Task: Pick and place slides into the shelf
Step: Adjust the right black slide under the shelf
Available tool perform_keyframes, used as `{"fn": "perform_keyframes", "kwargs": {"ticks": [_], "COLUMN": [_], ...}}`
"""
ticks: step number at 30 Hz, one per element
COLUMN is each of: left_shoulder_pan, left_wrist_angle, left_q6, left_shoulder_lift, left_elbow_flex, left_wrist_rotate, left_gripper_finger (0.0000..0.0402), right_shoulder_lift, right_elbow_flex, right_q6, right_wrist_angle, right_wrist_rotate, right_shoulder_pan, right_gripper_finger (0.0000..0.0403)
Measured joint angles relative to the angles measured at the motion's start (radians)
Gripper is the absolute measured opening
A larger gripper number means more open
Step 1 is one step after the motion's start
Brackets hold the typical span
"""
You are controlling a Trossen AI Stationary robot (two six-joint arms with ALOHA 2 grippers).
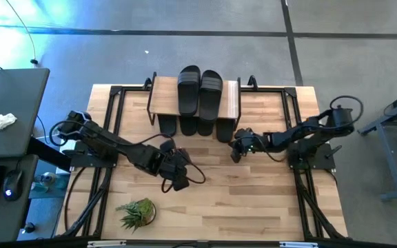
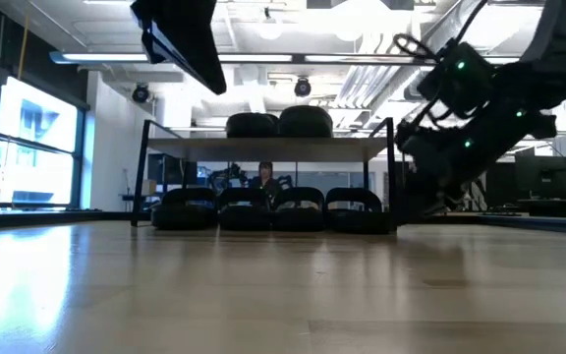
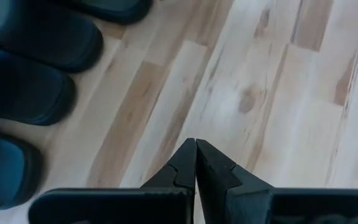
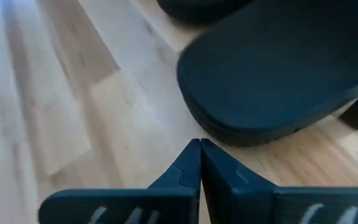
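Slides: two lie side by side on the shelf's top plank [image 1: 163,98], pair [image 1: 200,89] near its middle, seen in the low view as two dark humps [image 2: 279,123] above the plank. Four more slides sit on the lower tier [image 2: 273,209] in a row, toes poking out from under the plank in the high view [image 1: 195,127]. Shelf [image 2: 263,146] stands at the table's far edge, centred, black frame legs on the wood.

Right gripper [image 1: 236,153] hovers just beside the rightmost lower slide, fingers pressed together, holding nothing; right wrist view shows the fingertips [image 4: 199,152] meeting right in front of a slide's rounded toe [image 4: 278,81], not touching it.

Left gripper [image 1: 179,180] is over bare table [image 1: 253,200], well in front of the shelf, fingers closed, empty; its wrist view shows the tips [image 3: 194,152] together, three slide toes [image 3: 23,87] off to one side.

Small green plant [image 1: 136,212] on the near left of the table. A person shows behind the shelf in the low view [image 2: 265,177].
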Motion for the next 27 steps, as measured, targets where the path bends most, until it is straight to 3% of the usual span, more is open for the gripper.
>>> {"fn": "perform_keyframes", "kwargs": {"ticks": [9,19,27], "left_shoulder_pan": [0.001,0.001,0.003], "left_wrist_angle": [-0.019,-0.043,-0.043], "left_q6": [-0.008,-0.026,-0.026], "left_shoulder_lift": [-0.027,-0.026,-0.026], "left_elbow_flex": [0.000,-0.001,-0.001], "left_wrist_rotate": [-0.023,-0.023,-0.040], "left_gripper_finger": [0.0000,0.0000,0.0001], "right_shoulder_lift": [0.124,0.129,0.128], "right_elbow_flex": [0.072,0.083,0.082], "right_q6": [0.038,0.084,0.075], "right_wrist_angle": [0.050,0.044,0.043], "right_wrist_rotate": [0.056,0.121,0.088], "right_shoulder_pan": [-0.013,-0.025,-0.044], "right_gripper_finger": [0.0000,0.0000,0.0000]}}
